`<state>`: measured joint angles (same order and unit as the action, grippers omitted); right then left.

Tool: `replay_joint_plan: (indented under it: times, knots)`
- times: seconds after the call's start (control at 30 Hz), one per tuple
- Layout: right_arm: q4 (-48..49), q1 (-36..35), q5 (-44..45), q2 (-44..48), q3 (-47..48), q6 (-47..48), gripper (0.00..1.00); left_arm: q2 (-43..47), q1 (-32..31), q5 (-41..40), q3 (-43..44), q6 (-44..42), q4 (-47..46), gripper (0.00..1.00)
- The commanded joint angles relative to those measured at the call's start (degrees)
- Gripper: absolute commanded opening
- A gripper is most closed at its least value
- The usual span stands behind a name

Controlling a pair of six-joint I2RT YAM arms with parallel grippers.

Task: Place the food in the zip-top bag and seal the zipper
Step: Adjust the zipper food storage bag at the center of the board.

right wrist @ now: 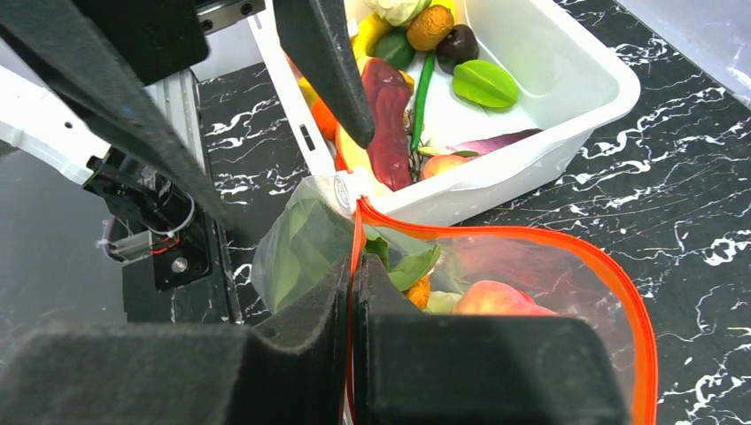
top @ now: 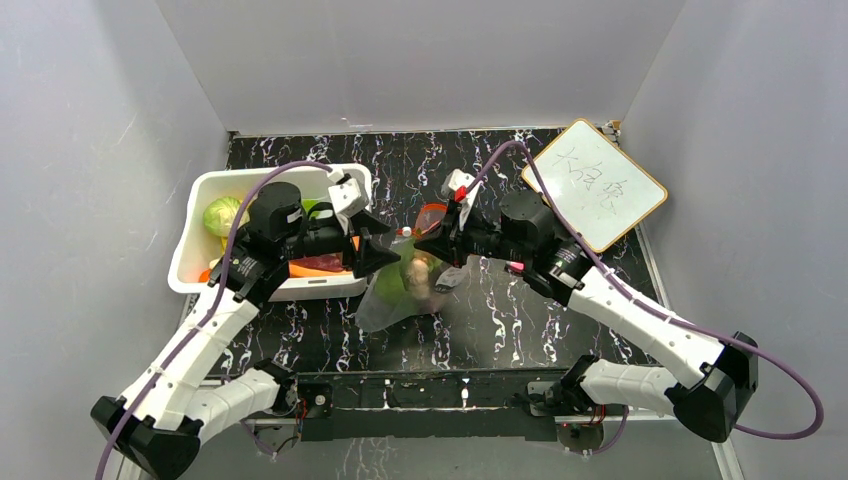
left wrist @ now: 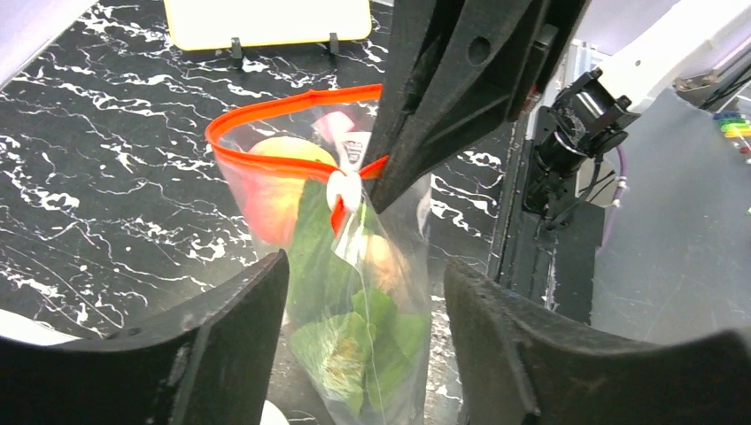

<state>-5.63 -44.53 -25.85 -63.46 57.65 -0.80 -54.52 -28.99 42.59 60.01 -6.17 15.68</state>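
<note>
Bin (top: 190, 250) far L, white, has loose food (right wrist: 390, 124) in it (dark red piece, green bits, cabbage), so task prob. only part done. Next over, left gripper (left wrist: 365, 270): jaws wide apart, straddling the zip-top bag (left wrist: 407, 292), no contact as far as I can tell. Bag sits mid-table just R of the bin w/ peach (left wrist: 274, 199) + leafy greens (left wrist: 345, 345) inside; can't tell if its bottom rests on the table. Mouth gapes, so the zipper (left wrist: 266, 164) is unsealed along most of its run; white slider (left wrist: 344, 190) at the pinched corner. Then right gripper (right wrist: 354, 283), clamped tight on the zipper strip beside that slider, holding the bag up by one corner. Whiteboard (top: 595, 185) far R, not involved. Risks: one-corner pinch on thin film could slip, so bag sags and food rolls out the open mouth; L jaws closing here may catch crinkly film instead of strip and tug it out of the R pinch.
</note>
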Motion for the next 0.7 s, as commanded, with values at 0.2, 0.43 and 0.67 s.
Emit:
replay_joint_plan:
  times: [0.2,0.43,0.67]
  knots:
    - [11.7,-0.1,-1.9,3.1,-2.6,-4.1,0.0,-3.4,-0.2,3.9,-1.7,6.5,-9.2,0.41]
    - [11.9,-0.1,-2.6,3.2,-3.3,-3.9,0.0,-4.0,-0.2,7.3,-3.2,6.2,-12.1,0.04]
    - [4.4,-0.2,-3.0,4.4,-0.1,4.1,0.18,-1.8,-0.1,10.3,-6.1,5.5,-16.3,0.0]
